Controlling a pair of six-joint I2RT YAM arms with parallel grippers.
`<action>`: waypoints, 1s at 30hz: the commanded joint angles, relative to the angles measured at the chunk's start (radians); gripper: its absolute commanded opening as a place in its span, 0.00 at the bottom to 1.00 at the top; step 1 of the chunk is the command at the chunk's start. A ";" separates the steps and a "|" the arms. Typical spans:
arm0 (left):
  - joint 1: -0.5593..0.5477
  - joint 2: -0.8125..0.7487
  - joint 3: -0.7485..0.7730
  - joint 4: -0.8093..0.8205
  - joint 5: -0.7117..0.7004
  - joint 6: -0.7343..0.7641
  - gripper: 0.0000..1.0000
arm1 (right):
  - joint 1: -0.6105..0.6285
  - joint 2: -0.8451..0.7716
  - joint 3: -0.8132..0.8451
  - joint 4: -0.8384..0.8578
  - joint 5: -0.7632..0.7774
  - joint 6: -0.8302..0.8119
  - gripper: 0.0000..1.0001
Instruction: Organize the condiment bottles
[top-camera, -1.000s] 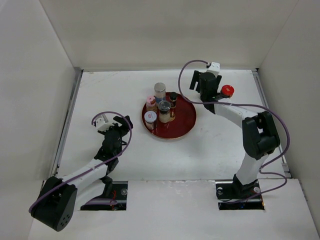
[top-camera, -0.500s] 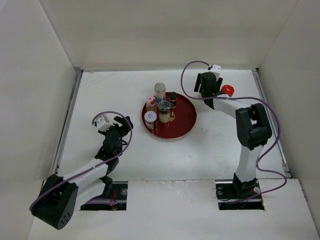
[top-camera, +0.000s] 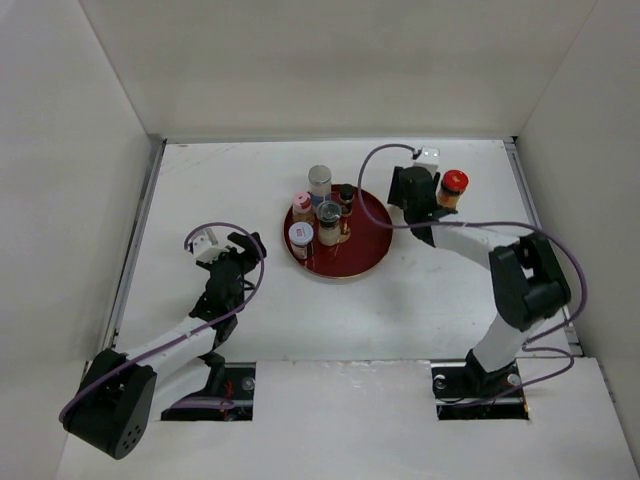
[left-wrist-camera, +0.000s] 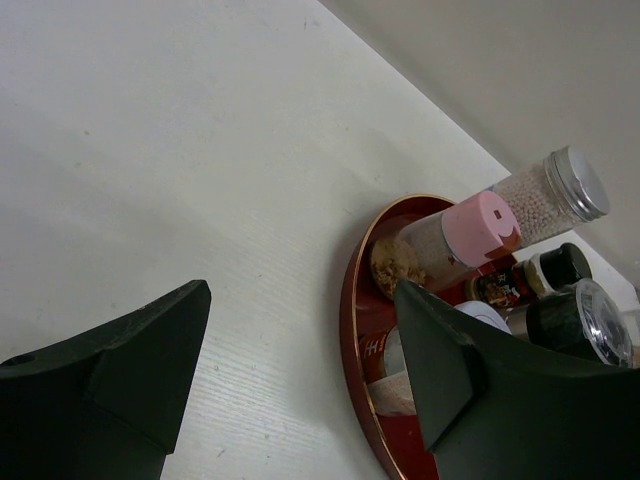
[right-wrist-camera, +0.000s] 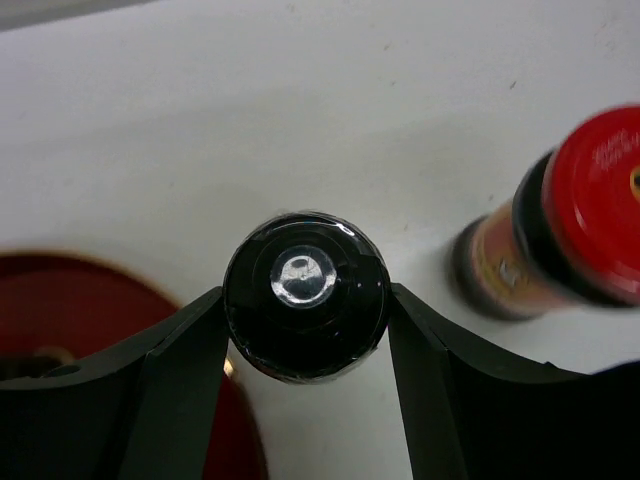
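Note:
My right gripper (right-wrist-camera: 305, 305) is shut on a black-capped bottle (right-wrist-camera: 305, 282), seen from above, its fingers pressing both sides. It is over the table between the red round tray (right-wrist-camera: 70, 300) and a red-capped bottle (right-wrist-camera: 570, 230). In the top view the right gripper (top-camera: 411, 193) hides the black-capped bottle, and the red-capped bottle (top-camera: 452, 186) stands just to its right. Several bottles stand on the tray (top-camera: 368, 240): silver cap (top-camera: 319, 178), pink cap (top-camera: 301, 203), white cap (top-camera: 300, 235), grey cap (top-camera: 329, 213), small black cap (top-camera: 346, 192). My left gripper (top-camera: 241, 255) is open and empty, left of the tray.
White walls close in the table on the left, back and right. In the left wrist view the tray rim (left-wrist-camera: 349, 320) lies between the open fingers' lines of sight, with the pink-capped (left-wrist-camera: 480, 225) and silver-capped (left-wrist-camera: 575, 185) bottles behind it.
My right gripper has shifted a little nearer, towards the tray, so the red-capped bottle now shows fully. The left arm has not moved.

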 joint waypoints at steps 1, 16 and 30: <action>0.004 -0.006 0.011 0.051 0.011 -0.008 0.73 | 0.104 -0.196 -0.086 0.128 0.014 0.032 0.56; -0.002 -0.017 0.008 0.051 0.011 -0.008 0.73 | 0.476 -0.267 -0.254 0.125 0.080 0.101 0.57; -0.005 -0.023 0.005 0.051 0.008 -0.009 0.73 | 0.548 -0.312 -0.275 0.108 0.090 0.095 0.99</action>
